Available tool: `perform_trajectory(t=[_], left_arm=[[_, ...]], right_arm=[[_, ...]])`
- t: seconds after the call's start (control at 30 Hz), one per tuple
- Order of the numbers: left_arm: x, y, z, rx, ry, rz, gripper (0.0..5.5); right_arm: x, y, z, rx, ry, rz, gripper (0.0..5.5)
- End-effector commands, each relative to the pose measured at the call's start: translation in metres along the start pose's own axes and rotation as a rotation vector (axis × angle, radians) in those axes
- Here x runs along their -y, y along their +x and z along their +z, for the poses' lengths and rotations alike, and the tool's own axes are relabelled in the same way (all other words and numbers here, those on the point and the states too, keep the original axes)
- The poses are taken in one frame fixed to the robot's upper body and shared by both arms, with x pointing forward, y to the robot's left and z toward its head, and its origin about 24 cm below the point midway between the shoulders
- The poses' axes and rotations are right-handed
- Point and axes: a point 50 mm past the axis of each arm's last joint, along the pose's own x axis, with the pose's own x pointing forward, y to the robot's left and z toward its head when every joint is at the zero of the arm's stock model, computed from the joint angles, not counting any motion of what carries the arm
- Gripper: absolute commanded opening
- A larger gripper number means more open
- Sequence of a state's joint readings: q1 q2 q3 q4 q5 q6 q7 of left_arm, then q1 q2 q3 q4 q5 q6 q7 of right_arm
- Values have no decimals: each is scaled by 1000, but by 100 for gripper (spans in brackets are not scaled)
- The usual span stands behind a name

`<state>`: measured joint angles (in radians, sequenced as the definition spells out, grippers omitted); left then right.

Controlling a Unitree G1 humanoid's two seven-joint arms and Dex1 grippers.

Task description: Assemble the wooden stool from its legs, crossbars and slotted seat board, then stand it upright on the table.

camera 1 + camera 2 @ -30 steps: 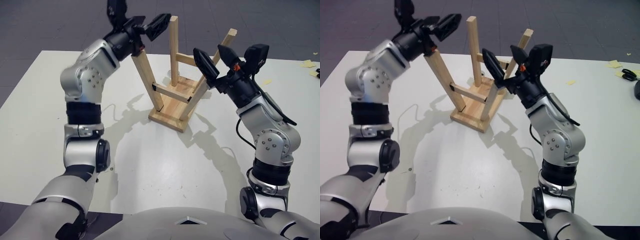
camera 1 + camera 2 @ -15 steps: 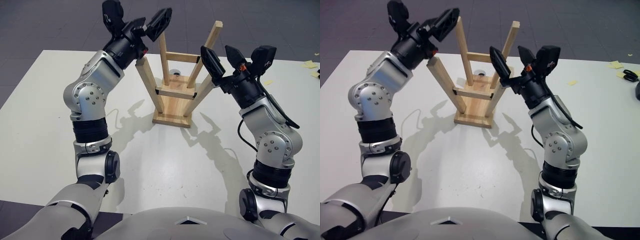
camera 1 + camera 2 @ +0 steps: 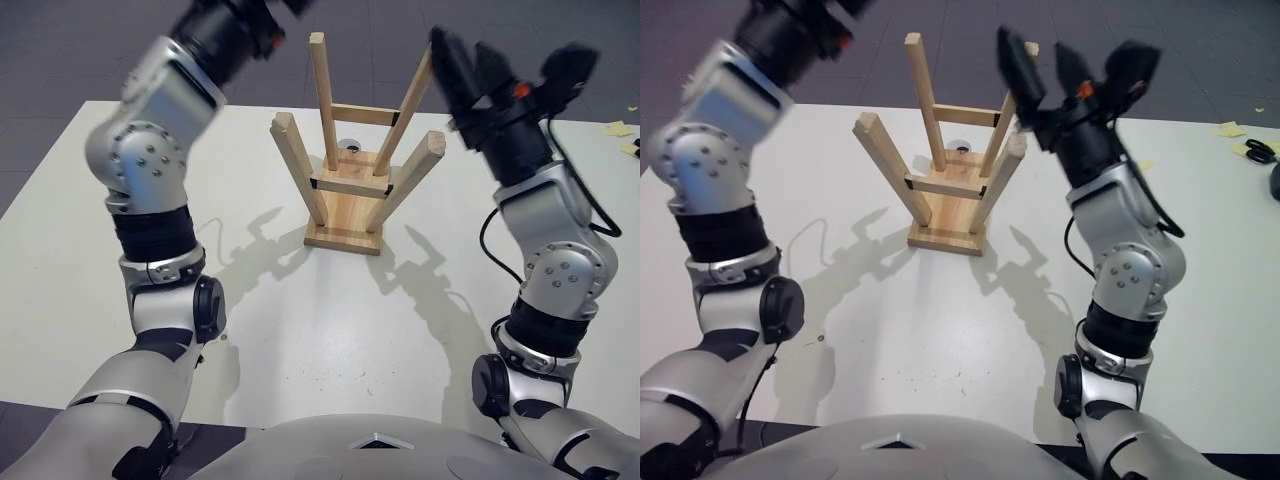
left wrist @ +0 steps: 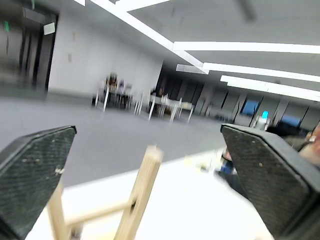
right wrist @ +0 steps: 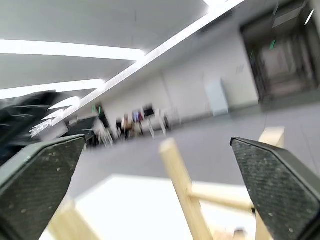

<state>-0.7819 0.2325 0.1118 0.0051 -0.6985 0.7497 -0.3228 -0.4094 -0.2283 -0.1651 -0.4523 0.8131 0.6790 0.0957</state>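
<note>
The wooden stool (image 3: 350, 186) rests upside down on the white table (image 3: 300, 330), its seat board (image 3: 345, 228) flat on the top and its legs pointing up and splayed. Nothing touches it. My right gripper (image 3: 470, 70) hangs open above and to the right of the near right leg (image 3: 415, 178). In the left wrist view my left gripper (image 4: 150, 165) is open, with two stool legs (image 4: 142, 195) seen beyond its fingers. The right wrist view has my right gripper (image 5: 160, 185) open too, above the leg tops (image 5: 182, 195).
Yellow paper scraps (image 3: 618, 128) and scissors (image 3: 1260, 150) lie at the table's far right edge. A small metal part (image 3: 348, 146) sits just behind the stool. A thin cable's shadow falls on the table left of the stool.
The stool went from askew to straight on its seat board. Both grippers have let go of the legs and lifted up and away from them.
</note>
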Motion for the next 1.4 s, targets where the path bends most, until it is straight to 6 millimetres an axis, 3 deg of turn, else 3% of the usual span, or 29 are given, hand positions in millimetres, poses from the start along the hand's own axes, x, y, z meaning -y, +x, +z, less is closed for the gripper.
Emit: perform_trajectory(t=[0.03,0.33,0.53,0.6,0.67,0.73,0.87,0.93,1.0,1.3,1.4], left_arm=[[0,-11,-38,-141,-23,-11,538],[4,-7,-26,-24,-113,0,538],[3,-12,28,228,-198,-3,538],[1,-21,52,335,-238,1,538],[-13,-33,65,389,-220,92,538],[-38,-46,59,346,-134,283,538],[-72,-73,-3,23,91,573,538],[-78,-87,-36,-110,150,641,538],[-81,-94,-53,-157,165,673,538],[-69,-71,-55,-136,235,604,538],[-51,-62,-58,-189,364,467,538]], right_arm=[[13,-12,-31,-173,-4,-101,540],[5,-8,-2,51,123,-20,540],[20,-16,49,392,462,9,540],[35,-21,54,435,481,-81,540],[52,-27,46,405,420,-241,540],[68,-36,24,300,298,-422,540],[85,-63,-27,64,51,-663,540],[88,-69,-38,36,4,-709,540],[96,-75,-40,39,-44,-760,540],[127,-69,-46,-70,-197,-823,540],[103,-45,-69,-195,-169,-676,540]])
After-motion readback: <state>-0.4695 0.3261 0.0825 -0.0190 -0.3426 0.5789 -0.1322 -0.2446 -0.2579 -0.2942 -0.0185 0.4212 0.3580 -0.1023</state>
